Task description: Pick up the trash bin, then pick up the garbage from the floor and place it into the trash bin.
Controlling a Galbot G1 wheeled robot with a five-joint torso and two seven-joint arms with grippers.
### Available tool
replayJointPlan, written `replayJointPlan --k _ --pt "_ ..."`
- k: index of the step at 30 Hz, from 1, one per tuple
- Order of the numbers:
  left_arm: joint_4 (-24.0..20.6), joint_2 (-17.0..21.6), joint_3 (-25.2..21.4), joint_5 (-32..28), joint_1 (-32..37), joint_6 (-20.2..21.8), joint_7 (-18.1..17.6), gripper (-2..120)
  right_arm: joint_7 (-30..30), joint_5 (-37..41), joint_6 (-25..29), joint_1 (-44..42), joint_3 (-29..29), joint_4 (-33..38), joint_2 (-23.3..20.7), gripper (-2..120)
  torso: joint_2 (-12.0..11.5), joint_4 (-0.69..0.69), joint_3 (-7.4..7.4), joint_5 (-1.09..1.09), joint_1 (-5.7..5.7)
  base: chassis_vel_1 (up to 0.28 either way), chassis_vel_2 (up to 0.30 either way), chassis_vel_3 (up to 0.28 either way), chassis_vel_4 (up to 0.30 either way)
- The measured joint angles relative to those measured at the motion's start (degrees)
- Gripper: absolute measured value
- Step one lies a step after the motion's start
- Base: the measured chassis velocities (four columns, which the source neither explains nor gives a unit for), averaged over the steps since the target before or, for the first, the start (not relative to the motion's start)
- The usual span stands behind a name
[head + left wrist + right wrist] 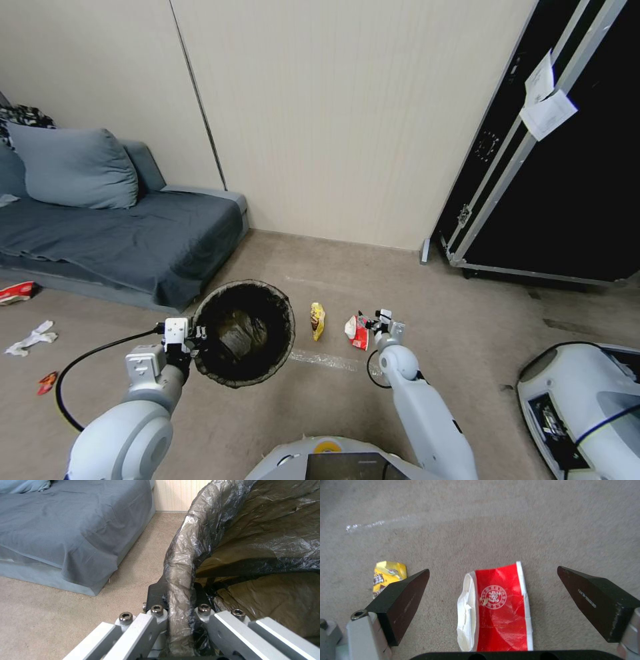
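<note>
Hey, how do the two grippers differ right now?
The left gripper is shut on the trash bin rim, holding it up; the right gripper is open and empty. The left is raised beside the sofa; the right hangs low over the red packet. Both have dark fingers.

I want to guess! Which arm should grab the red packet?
The right. Its gripper hangs open over the red packet, jaws either side. The left gripper is busy, shut on the bin rim.
</note>
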Motion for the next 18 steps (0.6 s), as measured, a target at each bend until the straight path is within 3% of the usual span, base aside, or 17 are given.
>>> replayJointPlan --k 8,18 --pt "0.00 0.26 -0.30 -0.44 0.22 0.13 0.02 1 0.35 -0.51 0.62 2.91 -0.18 -7.23 1.77 100 0.00 0.00 0.00 0.00 0.00 0.000 0.000 0.000 0.000" --pt "0.02 0.67 -0.43 -0.87 -0.08 0.25 0.02 1 0.35 -2.10 1.18 3.54 -0.38 -10.43 3.13 100 0.00 0.00 0.00 0.00 0.00 0.000 0.000 0.000 0.000"
